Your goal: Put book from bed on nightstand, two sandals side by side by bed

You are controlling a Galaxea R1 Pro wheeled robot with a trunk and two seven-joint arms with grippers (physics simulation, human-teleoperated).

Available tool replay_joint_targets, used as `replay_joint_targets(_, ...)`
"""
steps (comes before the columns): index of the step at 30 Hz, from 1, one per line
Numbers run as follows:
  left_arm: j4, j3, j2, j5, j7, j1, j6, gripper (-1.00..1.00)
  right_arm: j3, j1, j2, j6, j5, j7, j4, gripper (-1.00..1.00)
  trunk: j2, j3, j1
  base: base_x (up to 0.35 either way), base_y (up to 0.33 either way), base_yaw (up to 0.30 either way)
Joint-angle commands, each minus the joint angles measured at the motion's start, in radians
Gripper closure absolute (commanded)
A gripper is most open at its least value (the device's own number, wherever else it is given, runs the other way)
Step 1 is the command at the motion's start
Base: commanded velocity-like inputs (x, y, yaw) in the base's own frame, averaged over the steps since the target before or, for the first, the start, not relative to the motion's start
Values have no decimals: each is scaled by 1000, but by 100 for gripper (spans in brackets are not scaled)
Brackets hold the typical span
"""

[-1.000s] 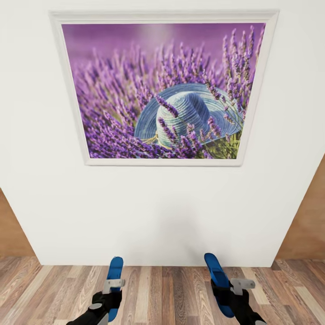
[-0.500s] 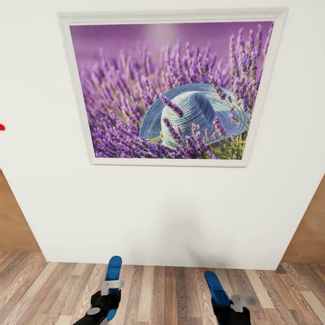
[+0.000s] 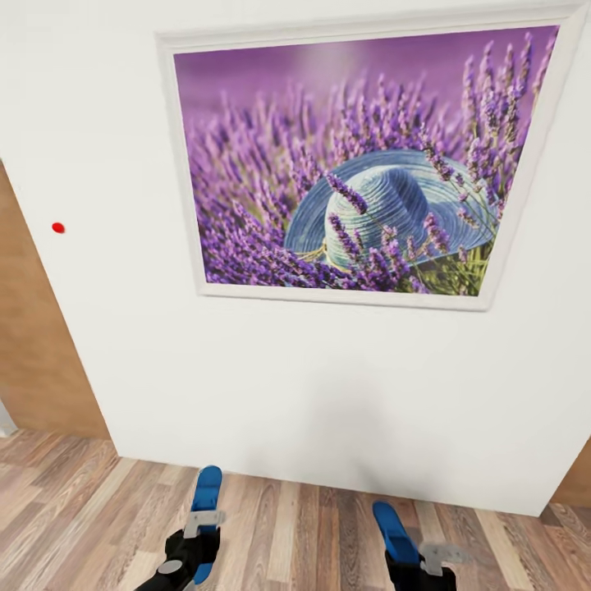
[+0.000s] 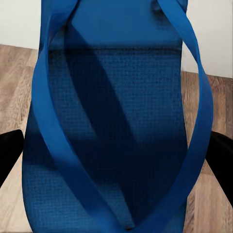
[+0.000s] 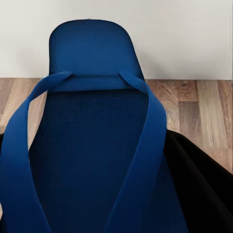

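Head view of a plain white wall (image 3: 271, 386) bearing a white-framed picture (image 3: 361, 164) of purple lavender around a blue woven hat; the frame's upper right corner is cut off by the picture edge. A small red dot (image 3: 57, 227) sits on the wall beside the frame, its nature unclear. Wood-plank floor (image 3: 82, 509) runs along the wall's base, with tan surfaces at both sides of the wall. Low in the view, the left end effector (image 3: 199, 533) is clamped on the left sandal (image 3: 205, 501), which points toward the wall; the right end effector (image 3: 423, 562), partly cropped at the lower edge, grips the right sandal (image 3: 392, 529) likewise. In the left wrist view, the left sandal (image 4: 116, 126) spreads across the frame, its straps arching over the sole, dark fingers (image 4: 8, 150) pressing both edges; its heel and toe are cut off. In the right wrist view, the right sandal (image 5: 92, 126) shows a rounded end before the wall, a black finger (image 5: 199, 184) against one side, the other hidden.
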Motion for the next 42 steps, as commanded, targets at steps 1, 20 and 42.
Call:
replay_joint_targets(1, 1, -9, 0, 8, 5, -1, -4, 100, -4, 0, 0, 6, -9, 5, 6, 100, -1, 0, 0, 0, 0, 234)
replay_joint_targets(20, 6, -15, -3, 4, 5, 1, -2, 100, -15, 0, -7, 7, -9, 2, 146, 100, -1, 0, 0, -12, 0, 236)
replay_joint_targets(42, 6, -17, -6, 3, 3, 6, -5, 100, -12, 0, -9, 6, -7, 3, 182, 100, -1, -12, 0, 0, 0, 244)
